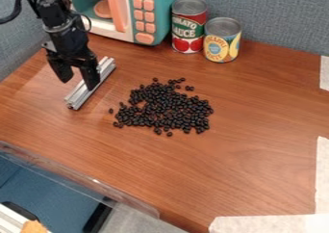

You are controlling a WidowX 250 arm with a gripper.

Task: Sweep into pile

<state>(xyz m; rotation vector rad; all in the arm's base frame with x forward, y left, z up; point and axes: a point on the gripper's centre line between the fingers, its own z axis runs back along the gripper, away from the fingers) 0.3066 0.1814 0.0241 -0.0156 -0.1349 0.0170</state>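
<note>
The black gripper (79,83) hangs at the left of the table, its two fingers spread apart with wood showing between them. One finger overlaps a silver metal bar (78,96), which lies at a slant; whether they touch I cannot tell. The other finger is to the left of the bar. Right of the bar, many small black beans (164,106) lie in a loose patch near the middle of the table, a few of them scattered at its edges.
A teal and white toy microwave (154,15) stands at the back, with a red can (189,27) and a yellow-labelled can (222,42) beside it. White tape (270,223) marks the table's front right. A clear plastic edge (83,179) runs along the front left.
</note>
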